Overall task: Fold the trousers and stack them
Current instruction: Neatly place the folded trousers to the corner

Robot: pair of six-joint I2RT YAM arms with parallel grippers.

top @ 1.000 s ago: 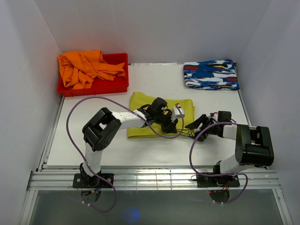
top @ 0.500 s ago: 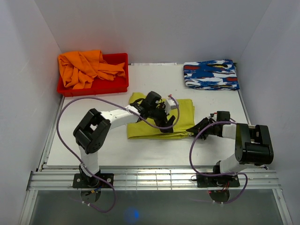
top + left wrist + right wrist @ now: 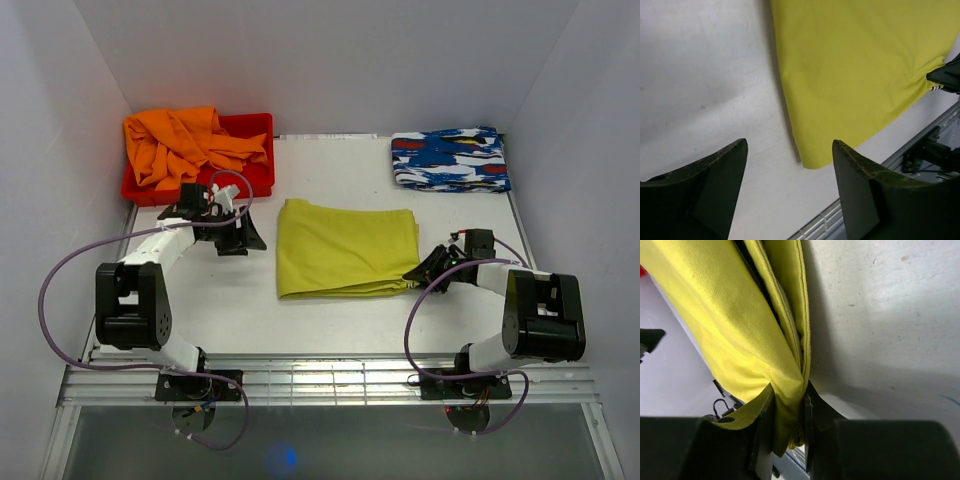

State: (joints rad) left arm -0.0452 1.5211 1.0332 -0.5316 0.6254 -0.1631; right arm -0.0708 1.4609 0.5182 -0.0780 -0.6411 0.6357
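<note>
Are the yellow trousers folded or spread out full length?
Folded. The trousers lie as a compact rectangle; the right wrist view shows several stacked layers at the corner pinched in the right gripper.

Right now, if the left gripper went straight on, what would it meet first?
Probably the bare table beside the edge of the trousers; the open left gripper aims just short of them, though depth is unclear.

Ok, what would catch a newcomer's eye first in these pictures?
The bright yellow-green trousers, folded flat mid-table, with the right gripper pinching their near right corner. Then the orange garment heaped in the red bin at the far left, and the left gripper open just in front of it.
</note>
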